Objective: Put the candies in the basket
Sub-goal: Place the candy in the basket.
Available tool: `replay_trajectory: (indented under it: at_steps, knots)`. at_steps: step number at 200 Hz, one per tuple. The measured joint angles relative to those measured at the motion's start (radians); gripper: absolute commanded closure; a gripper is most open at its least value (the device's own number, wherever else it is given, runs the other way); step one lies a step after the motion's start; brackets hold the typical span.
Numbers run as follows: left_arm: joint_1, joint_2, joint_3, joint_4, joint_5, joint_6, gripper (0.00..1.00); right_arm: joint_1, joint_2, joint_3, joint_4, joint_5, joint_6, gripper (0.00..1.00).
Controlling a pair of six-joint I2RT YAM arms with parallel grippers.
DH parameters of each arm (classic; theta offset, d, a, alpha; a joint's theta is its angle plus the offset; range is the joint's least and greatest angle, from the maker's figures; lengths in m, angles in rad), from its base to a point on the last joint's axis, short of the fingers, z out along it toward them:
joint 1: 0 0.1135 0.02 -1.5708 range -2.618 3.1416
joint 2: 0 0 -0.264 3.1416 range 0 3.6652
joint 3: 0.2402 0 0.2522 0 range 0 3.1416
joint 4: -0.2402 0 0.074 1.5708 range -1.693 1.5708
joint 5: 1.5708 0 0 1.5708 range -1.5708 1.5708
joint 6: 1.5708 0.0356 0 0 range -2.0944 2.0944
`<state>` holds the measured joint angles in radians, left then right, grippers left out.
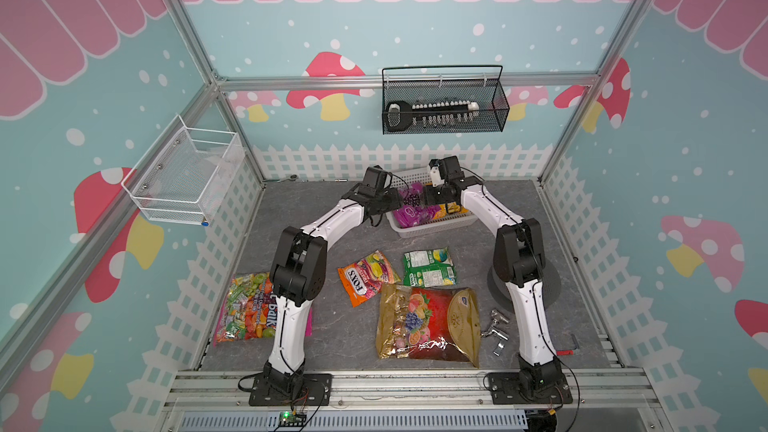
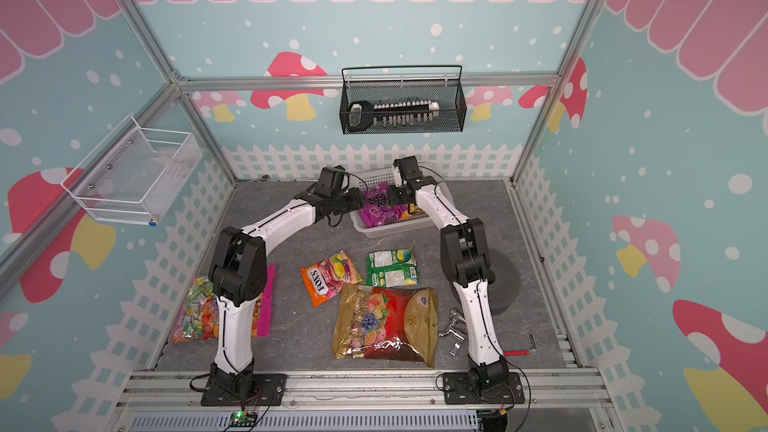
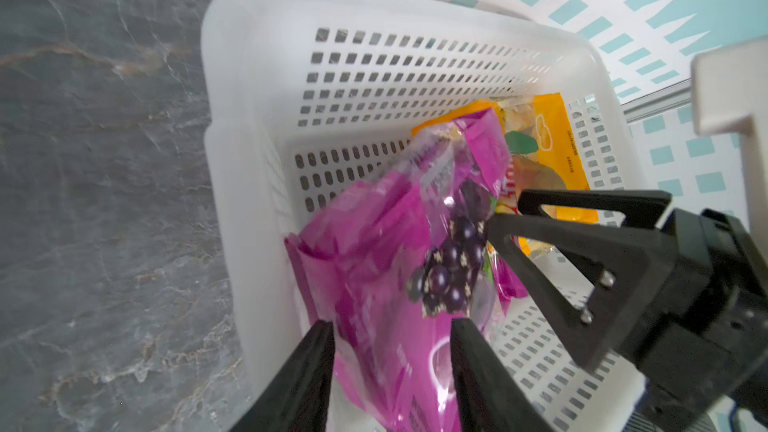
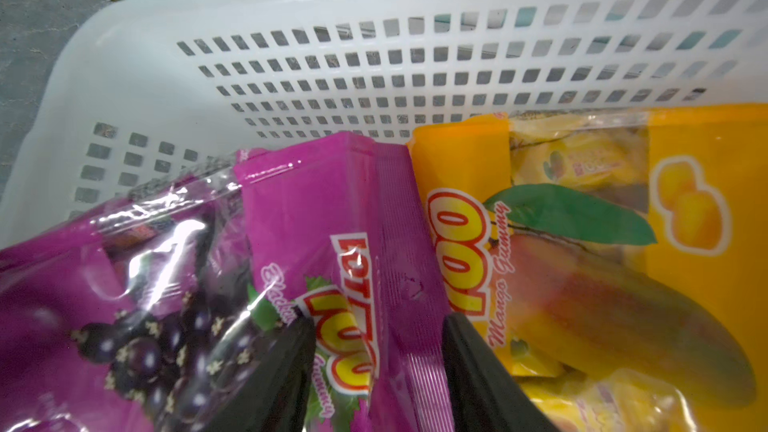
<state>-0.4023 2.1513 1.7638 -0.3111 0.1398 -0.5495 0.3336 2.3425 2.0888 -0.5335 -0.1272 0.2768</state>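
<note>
Six candy bags (image 1: 428, 322), one white plastic basket (image 1: 432, 228), two wire wall baskets (image 1: 457, 128)

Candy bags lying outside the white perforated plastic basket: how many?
4: orange FOX'S bag and green bag centrally; large red-gold fruit-printed bag nearer the arm bases; clear multicoloured pink-edged bag partly under the left arm. None apparently hidden.
</note>
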Motion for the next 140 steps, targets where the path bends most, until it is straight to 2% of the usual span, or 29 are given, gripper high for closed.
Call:
replay_trajectory:
  at_steps: [47, 82, 109, 140]
  knots:
    - [0.007, 0.095, 0.123, -0.005, -0.003, 0.099, 0.55, 0.001, -0.166, -0.122, -0.028, -0.029, -0.018, 0.40]
    - [0.009, 0.124, 0.169, -0.010, 0.013, 0.121, 0.51, 0.015, -0.254, -0.168, -0.023, -0.083, -0.027, 0.40]
    - [0.016, 0.092, 0.153, -0.011, 0.012, 0.123, 0.48, 0.037, -0.269, -0.196, -0.024, -0.114, -0.031, 0.40]
    - [0.033, -0.050, 0.018, -0.014, 0.003, 0.098, 0.42, 0.061, -0.270, -0.237, -0.082, -0.094, -0.030, 0.36]
